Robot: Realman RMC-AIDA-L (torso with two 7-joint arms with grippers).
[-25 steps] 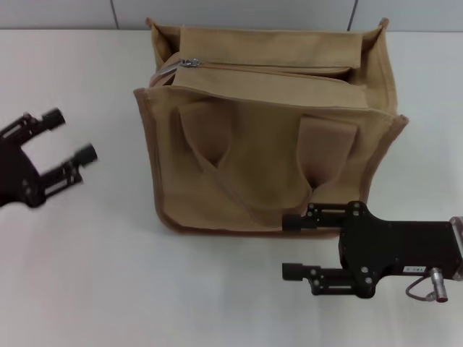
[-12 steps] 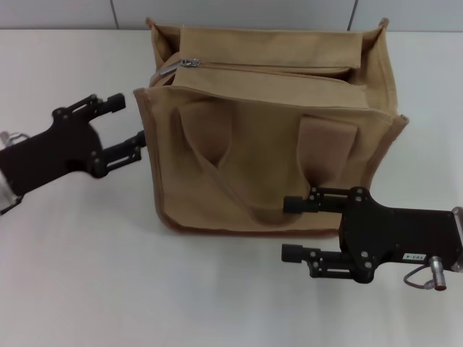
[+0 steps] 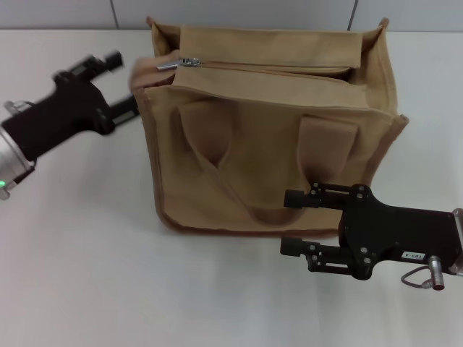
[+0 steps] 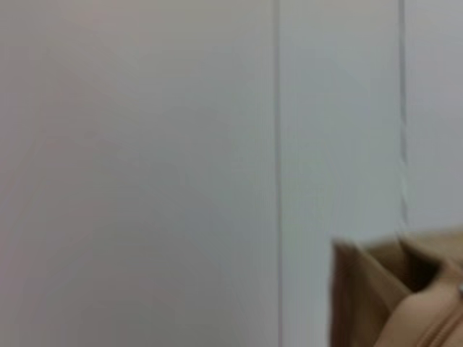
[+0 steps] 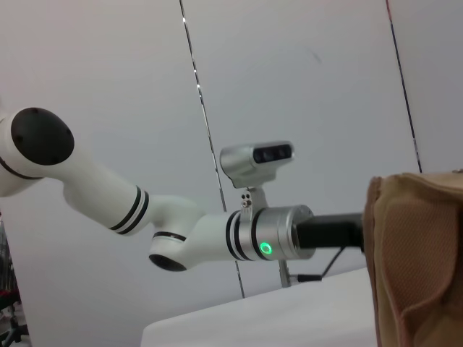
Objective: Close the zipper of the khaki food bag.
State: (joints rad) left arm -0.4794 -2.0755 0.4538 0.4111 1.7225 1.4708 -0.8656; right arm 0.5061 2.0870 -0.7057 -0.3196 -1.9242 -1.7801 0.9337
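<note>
The khaki food bag [image 3: 275,137] stands upright on the white table, one looped handle hanging down the near side. The zipper [image 3: 275,66] runs along the top panel, with its silver pull tab [image 3: 173,63] at the left end. My left gripper [image 3: 121,85] is open, right beside the bag's upper left corner and just short of the pull tab. My right gripper [image 3: 288,223] is open and empty, low at the bag's near right bottom edge. The left wrist view shows one top corner of the bag [image 4: 391,289]. The right wrist view shows the bag's side [image 5: 419,253] and my left arm [image 5: 217,235].
The white table [image 3: 87,275] spreads to the left and in front of the bag. A grey panelled wall [image 3: 72,13] stands behind it.
My left gripper has moved away from me and toward the bag's top left corner, close to the pull tab. The right gripper has barely moved.
</note>
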